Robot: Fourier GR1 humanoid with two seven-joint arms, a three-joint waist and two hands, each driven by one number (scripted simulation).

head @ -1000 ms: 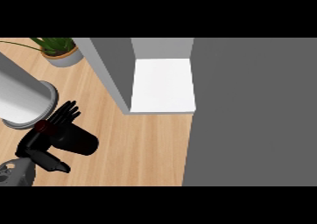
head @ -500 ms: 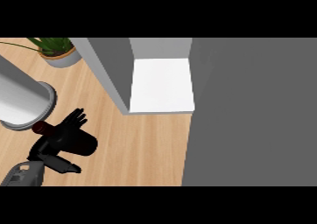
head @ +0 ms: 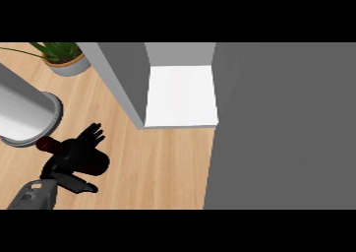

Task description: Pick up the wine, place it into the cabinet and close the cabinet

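Wood counter, light planks running the length of the view. On it: grey cabinet standing open, white shelf inside, its base meeting the counter along the front edge. Big grey door covers the counter's right side. Potted plant at far left corner. White cylinder on a round grey base at left. Dark wine stands on the wood just beside that base.

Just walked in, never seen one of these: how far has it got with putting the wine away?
Early on. The cabinet stands open. The left hand is on the wine, which stands on the counter beside a white cylinder, not yet lifted. Left: carry it inside, then close the cabinet.
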